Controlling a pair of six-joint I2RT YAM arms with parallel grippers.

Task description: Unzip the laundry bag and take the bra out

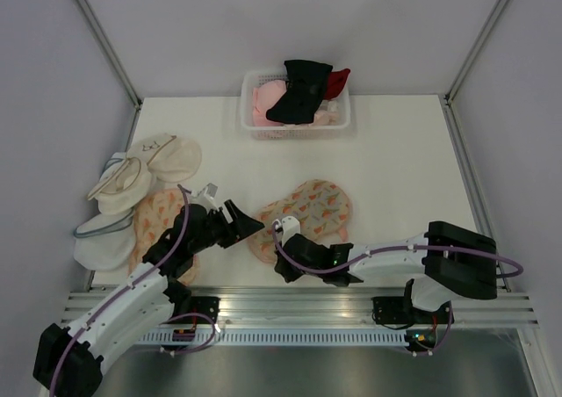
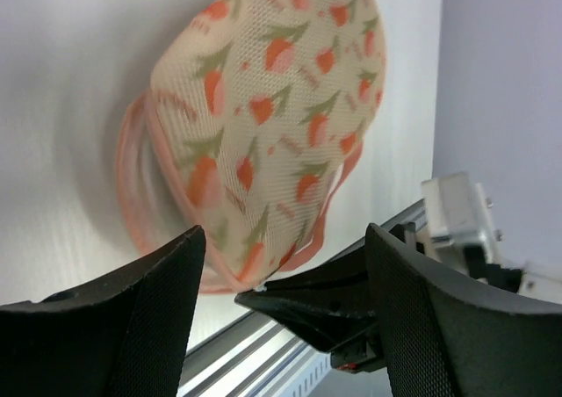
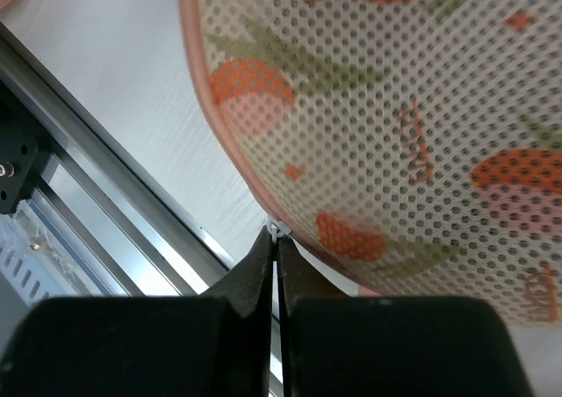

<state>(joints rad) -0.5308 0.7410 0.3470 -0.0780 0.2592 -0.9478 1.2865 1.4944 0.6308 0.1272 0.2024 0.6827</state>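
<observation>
Your top view looks down on the table [image 1: 395,151], wrist views close in, all three sharing the laundry bag [image 1: 318,205].

text: none legible | laundry bag [image 3: 421,107] print lettering: unreadable

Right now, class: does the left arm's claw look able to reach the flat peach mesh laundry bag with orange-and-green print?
Probably yes: the left claw hangs open beside the laundry bag's near end, nothing between, though the right claw pinches that edge.
</observation>
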